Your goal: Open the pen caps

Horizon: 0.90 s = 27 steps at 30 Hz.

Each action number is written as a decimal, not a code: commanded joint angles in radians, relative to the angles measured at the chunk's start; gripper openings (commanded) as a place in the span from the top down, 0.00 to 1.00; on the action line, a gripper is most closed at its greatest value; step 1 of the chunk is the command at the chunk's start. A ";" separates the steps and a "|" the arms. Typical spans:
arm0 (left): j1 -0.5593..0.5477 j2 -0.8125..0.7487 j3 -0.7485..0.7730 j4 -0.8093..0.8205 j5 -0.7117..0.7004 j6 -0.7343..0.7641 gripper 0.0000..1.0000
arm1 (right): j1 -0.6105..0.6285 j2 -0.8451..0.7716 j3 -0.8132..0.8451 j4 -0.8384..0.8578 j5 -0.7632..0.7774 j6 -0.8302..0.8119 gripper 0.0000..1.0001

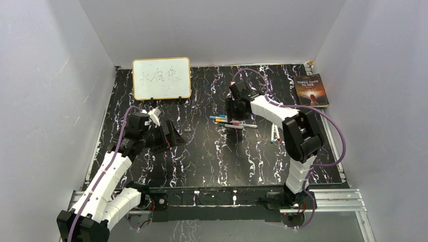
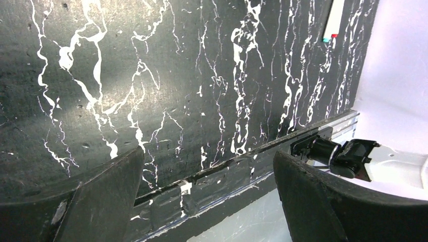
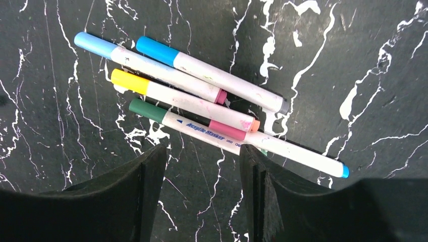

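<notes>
Nearest us, the left gripper (image 1: 169, 135) hangs over the left side of the black marbled table (image 1: 212, 161). Its jaws are spread as wide as they go, with nothing between them, and its wrist camera shows bare marble and the table's edge beyond the gap (image 2: 208, 154). It's well apart from the action.

To the right, two stray pens (image 1: 274, 133) lie side by side close to the right arm, apart from the main bunch.

A little farther out, the right gripper (image 1: 235, 117) points down at a slant over the pens (image 1: 233, 121). Its jaws are set at a middling gap and hold nothing. From its wrist camera, the cluster of five lies flat just beyond the fingertips (image 3: 202, 151), all slanting the same way and touching one another.

The green cap (image 3: 147, 111) is closest, just past the left fingertip. That pen's other end slips behind the right fingertip (image 3: 252, 166), and I can't tell whether they touch. The pink cap (image 3: 227, 130) sits right at the mouth of the gap, on a pen running off to the right. Beyond those come the yellow cap (image 3: 128, 81), the blue cap (image 3: 156, 50) and, farthest out, the light-blue cap (image 3: 93, 44). All of these pen caps are on their barrels.

At the far edge, a whiteboard (image 1: 161, 78) with faint writing stands at the left, and a book (image 1: 310, 89) lies in the right corner.
</notes>
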 commanded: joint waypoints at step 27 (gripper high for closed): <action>0.006 -0.028 -0.018 -0.037 -0.004 -0.010 0.02 | 0.099 -0.049 -0.147 0.095 0.002 0.018 0.52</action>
